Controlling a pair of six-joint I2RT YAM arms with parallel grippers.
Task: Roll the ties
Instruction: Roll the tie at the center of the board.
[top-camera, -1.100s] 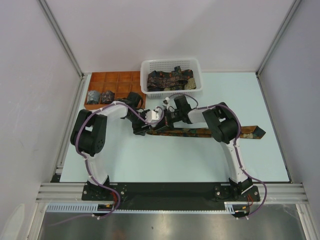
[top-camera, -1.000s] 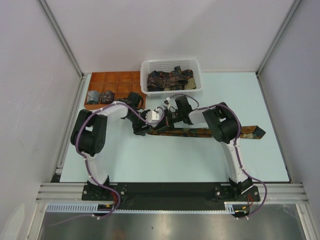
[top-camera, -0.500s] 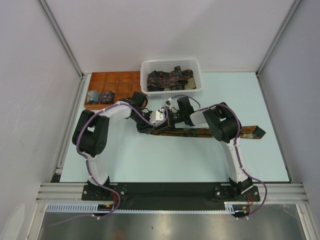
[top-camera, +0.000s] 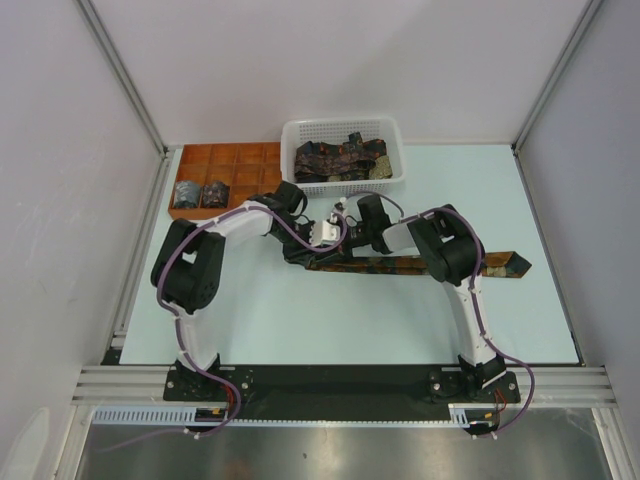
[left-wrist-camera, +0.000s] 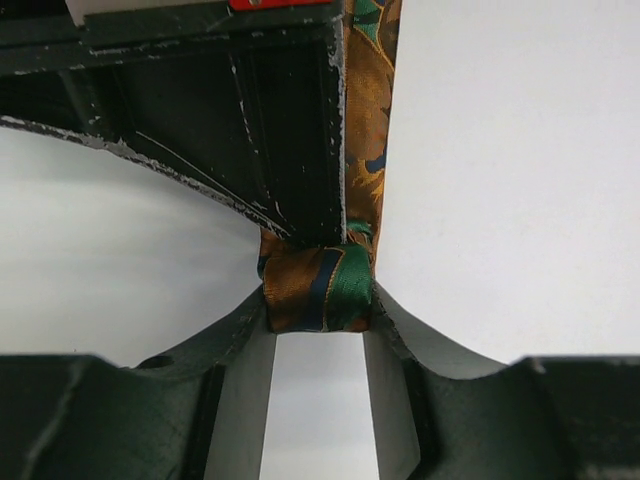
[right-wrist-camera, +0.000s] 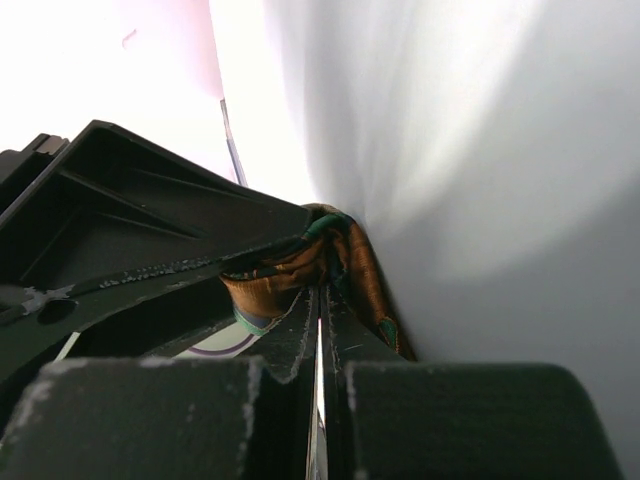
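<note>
Open desk (top-camera: 330, 320) surface is seen between the flat tie (top-camera: 420, 264) and the arm bases. The tie is laid left to right across mid-desk, its wide pointed end near the desk's right edge. The back edge is taken up by a white mesh basket (top-camera: 290, 150) with more ties (top-camera: 340, 158) heaped in it. An orange-brown tray (top-camera: 240, 155) sits just left of the basket, with two rolled ties (top-camera: 200, 192) in its front-left compartments.

The flat tie's left end is folded into a small roll. The left hand (left-wrist-camera: 318, 322) is grasping that roll, fingers (left-wrist-camera: 250, 340) touching it on both sides. The right hand (right-wrist-camera: 320, 300) is clenched, with fabric curled round its tips; whether any is nipped between them cannot be told. Both arms are bent inward, wrists meeting just in front of the basket.
</note>
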